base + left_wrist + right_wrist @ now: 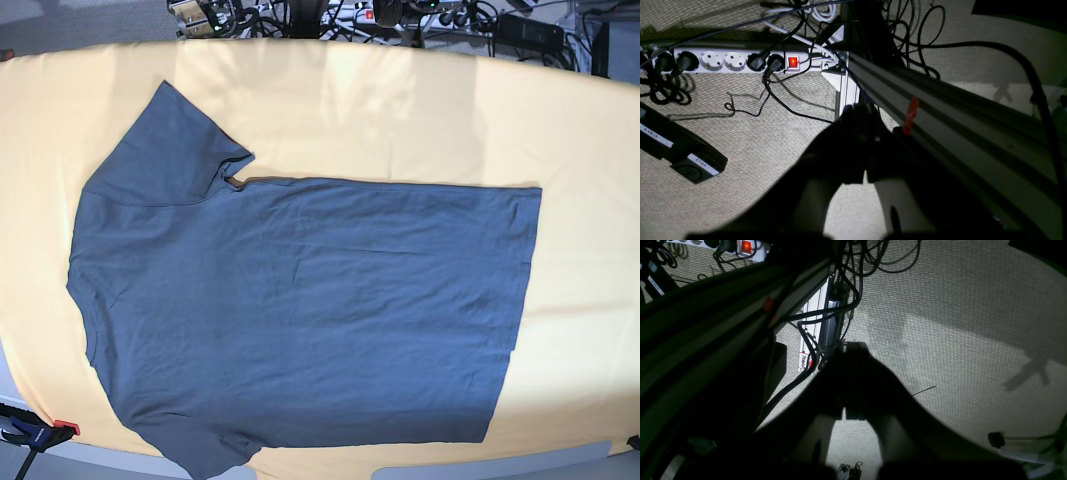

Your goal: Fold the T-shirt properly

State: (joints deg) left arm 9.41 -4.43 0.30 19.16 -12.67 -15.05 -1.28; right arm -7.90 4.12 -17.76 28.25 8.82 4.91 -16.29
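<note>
The slate blue-grey T-shirt (pixel 300 310) lies spread flat on the yellow-orange cloth (pixel 400 110). Its sleeves and neck point to the left and its hem is at the right. Parts of both arms show at the top edge of the base view. In the left wrist view my left gripper (pixel 860 111) is a dark shape with its fingers together, shut on nothing, hanging over the carpet beside an aluminium rail. My right gripper (pixel 853 348) looks the same in the right wrist view, shut and empty above the floor. Neither wrist view shows the T-shirt.
A white power strip (pixel 736 61) with a lit red switch and several black cables lies on the carpet. An aluminium frame rail (pixel 940 110) runs diagonally. A black labelled box (pixel 683 153) sits at the left. A clamp (pixel 40 432) grips the table's near left corner.
</note>
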